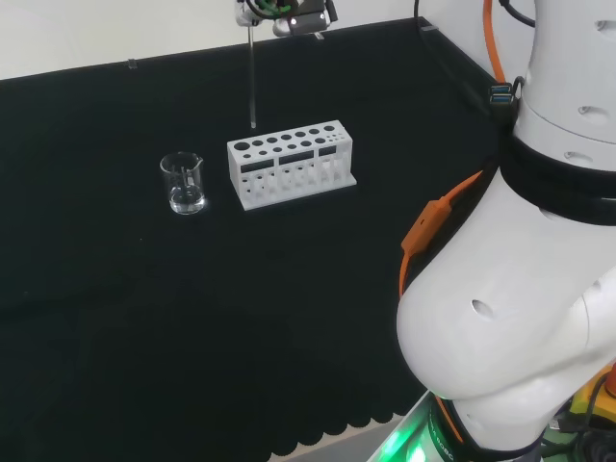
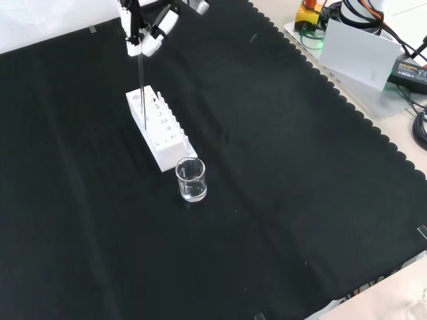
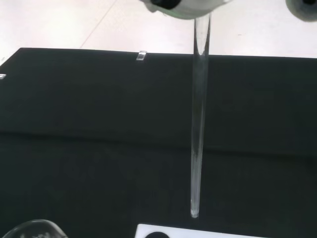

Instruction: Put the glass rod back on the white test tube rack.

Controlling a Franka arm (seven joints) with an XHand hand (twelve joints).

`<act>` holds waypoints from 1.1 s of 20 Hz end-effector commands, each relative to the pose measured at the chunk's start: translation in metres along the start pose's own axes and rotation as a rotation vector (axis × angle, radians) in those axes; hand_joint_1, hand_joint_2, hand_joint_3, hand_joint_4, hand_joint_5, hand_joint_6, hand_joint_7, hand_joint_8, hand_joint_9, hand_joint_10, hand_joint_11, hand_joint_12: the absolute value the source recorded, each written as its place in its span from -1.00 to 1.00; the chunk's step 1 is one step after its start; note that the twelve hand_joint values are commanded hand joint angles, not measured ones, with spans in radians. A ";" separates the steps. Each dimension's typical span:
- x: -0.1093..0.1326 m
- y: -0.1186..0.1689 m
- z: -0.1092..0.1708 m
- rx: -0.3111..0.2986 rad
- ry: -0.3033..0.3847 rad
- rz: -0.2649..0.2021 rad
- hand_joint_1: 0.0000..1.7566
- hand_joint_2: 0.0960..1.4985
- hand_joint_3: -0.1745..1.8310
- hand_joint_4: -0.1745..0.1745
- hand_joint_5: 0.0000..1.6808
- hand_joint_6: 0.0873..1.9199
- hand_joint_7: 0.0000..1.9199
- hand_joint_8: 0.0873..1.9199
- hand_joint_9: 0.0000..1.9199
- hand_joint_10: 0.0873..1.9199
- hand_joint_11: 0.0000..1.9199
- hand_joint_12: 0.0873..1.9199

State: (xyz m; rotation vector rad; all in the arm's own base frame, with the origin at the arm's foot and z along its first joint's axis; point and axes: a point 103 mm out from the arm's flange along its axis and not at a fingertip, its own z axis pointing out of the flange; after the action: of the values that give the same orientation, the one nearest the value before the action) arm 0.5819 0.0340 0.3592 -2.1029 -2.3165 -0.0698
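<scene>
Black cloth below, my hand (image 2: 143,30) pinches the glass rod (image 1: 252,77); I'd centre its tip over a hole in the white rack (image 1: 291,164) at upper middle, then lower straight.

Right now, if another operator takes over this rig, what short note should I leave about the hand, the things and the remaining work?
Hand: shut on the glass rod, which hangs upright from the fingers.
Rod: its lower tip is just above the white rack, near the rack's left end in the head view; it is not yet in a hole.
Beaker: stands on the black cloth, left of the rack in the head view, untouched.
Done: rod lifted and brought over the rack.
Left: line the tip up with a hole, lower the rod in, open the fingers and pull the hand away.
</scene>
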 end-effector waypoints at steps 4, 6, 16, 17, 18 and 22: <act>-0.023 -0.003 -0.001 -0.004 0.002 0.035 0.52 0.33 -1.00 -1.00 0.73 -1.00 0.56 -0.71 0.92 -0.92 0.64 -0.40; -0.028 -0.004 -0.002 -0.007 0.002 0.040 0.52 0.33 -1.00 -1.00 0.73 -1.00 0.56 -0.71 0.92 -0.92 0.64 -0.40; -0.046 -0.005 -0.005 -0.007 0.012 0.068 0.52 0.33 -1.00 -1.00 0.72 -1.00 0.56 -0.71 0.92 -0.93 0.64 -0.40; -0.051 -0.006 -0.006 -0.008 0.017 0.073 0.52 0.33 -1.00 -1.00 0.72 -1.00 0.56 -0.71 0.92 -0.93 0.64 -0.40; -0.056 -0.006 -0.006 -0.009 0.018 0.080 0.52 0.33 -1.00 -1.00 0.72 -1.00 0.56 -0.71 0.92 -0.93 0.64 -0.40; -0.072 -0.010 -0.008 -0.013 0.008 0.097 0.52 0.33 -1.00 -1.00 0.72 -1.00 0.56 -0.72 0.92 -0.93 0.64 -0.40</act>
State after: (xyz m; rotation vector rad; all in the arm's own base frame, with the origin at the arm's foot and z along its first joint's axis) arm 0.5805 -0.0253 0.3630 -2.1951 -2.2248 -0.0941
